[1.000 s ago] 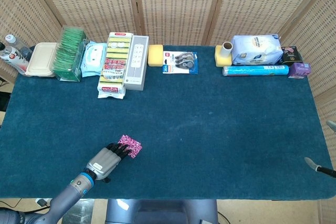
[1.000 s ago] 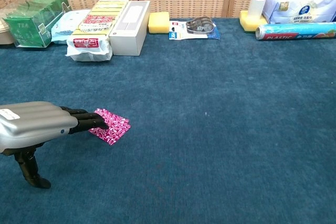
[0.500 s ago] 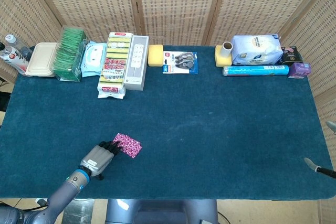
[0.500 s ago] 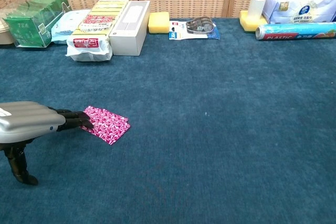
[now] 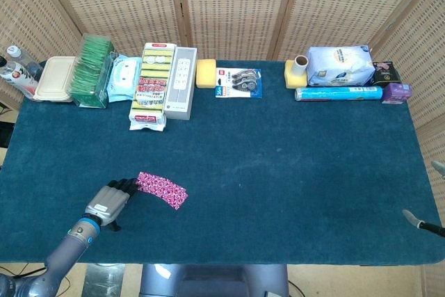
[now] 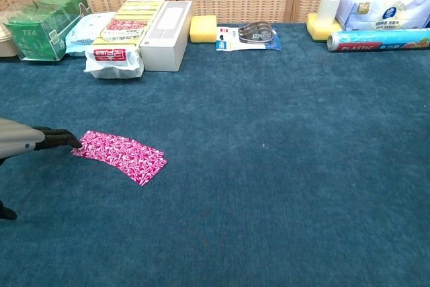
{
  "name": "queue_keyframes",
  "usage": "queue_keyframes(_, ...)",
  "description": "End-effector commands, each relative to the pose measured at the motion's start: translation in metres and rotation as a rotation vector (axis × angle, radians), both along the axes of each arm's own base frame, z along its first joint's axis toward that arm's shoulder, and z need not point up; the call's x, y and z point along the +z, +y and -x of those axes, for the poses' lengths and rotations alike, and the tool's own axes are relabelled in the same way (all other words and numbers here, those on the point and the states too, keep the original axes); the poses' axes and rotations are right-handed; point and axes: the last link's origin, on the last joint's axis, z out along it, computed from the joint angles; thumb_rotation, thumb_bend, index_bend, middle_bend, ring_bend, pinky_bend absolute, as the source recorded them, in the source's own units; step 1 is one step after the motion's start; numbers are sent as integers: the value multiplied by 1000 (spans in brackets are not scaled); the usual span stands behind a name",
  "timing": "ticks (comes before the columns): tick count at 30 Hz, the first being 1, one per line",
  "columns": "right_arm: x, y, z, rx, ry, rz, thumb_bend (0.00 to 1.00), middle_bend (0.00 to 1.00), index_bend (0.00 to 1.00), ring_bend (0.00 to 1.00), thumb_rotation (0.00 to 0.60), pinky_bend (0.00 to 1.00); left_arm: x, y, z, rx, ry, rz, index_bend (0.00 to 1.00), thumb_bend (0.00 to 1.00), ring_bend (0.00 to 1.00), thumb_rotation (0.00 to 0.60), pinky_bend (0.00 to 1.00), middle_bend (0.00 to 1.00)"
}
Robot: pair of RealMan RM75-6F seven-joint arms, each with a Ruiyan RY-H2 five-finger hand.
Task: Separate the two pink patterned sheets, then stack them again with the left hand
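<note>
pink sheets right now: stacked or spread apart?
Partly spread. The pink patterned sheets lie flat as one elongated strip on the table, apparently still overlapping mid-strip. The left hand touches the strip's left end.

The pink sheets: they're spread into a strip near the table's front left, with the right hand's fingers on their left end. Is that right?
Not quite: it is the left hand, not the right, whose fingers touch the left end of the pink sheets. The head view shows that arm coming in from the lower left. The rest holds: the sheets lie spread as a strip near the front left of the table.
</note>
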Motion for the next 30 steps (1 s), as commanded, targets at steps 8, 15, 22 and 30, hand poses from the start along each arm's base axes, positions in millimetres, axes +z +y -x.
queue_keyframes(8,-1,-1,-1,-1,2,-3,0,0,115,0,600,28,13,-1,-5,-22,-66,-11,0,113,0,600,101,0)
queue_keyframes(15,-1,0,-1,3,3,-5,0,0,115,0,600,28,0,-11,-22,-84,-90,47,0,114,0,600,101,0)
queue_keyframes(22,0,0,0,3,-1,-2,0,0,114,0,600,28,-10,-13,-22,-69,-82,60,0,114,0,600,101,0)
queue_keyframes(30,0,1,-1,4,-1,-3,0,0,114,0,600,28,-6,-10,-13,-28,-54,47,0,114,0,600,101,0)
